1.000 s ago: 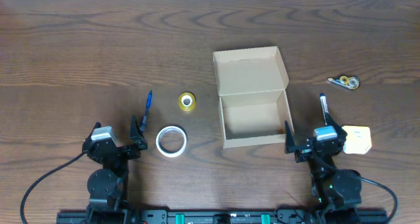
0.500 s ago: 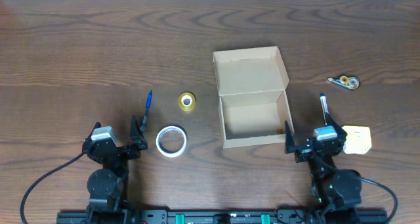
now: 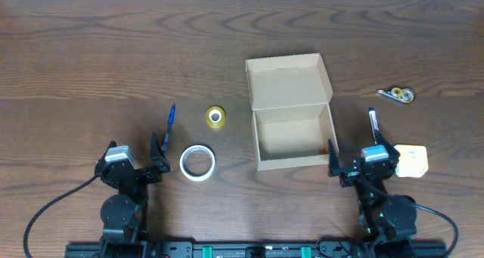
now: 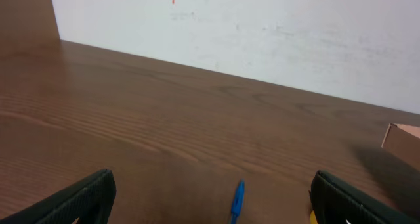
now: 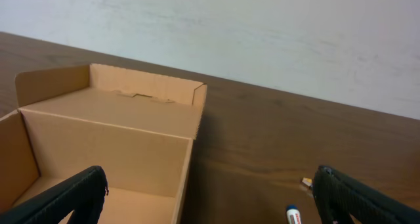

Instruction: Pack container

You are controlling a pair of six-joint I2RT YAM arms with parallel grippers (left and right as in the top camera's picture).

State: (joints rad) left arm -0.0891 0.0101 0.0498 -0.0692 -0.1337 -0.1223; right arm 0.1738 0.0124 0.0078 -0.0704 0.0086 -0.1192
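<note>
The container (image 3: 287, 78), a tan cardboard box, stands open at the table's middle with its flap lid laid back; nothing shows inside it. In the right wrist view the container (image 5: 111, 129) fills the left half. My left gripper (image 3: 132, 161) is open near the front edge, with nothing between its fingers (image 4: 88, 196). My right gripper (image 3: 364, 161) is open too, just right of the box's front corner, fingers (image 5: 344, 192) wide apart and holding nothing.
A blue pen (image 3: 171, 118) lies ahead of the left gripper, also the blue pen (image 4: 237, 201). A yellow tape roll (image 3: 215, 116) and a white tape roll (image 3: 198, 162) lie left of the box. To its right are a pen (image 3: 373, 122), a small tape dispenser (image 3: 398, 94) and a yellow notepad (image 3: 414, 160).
</note>
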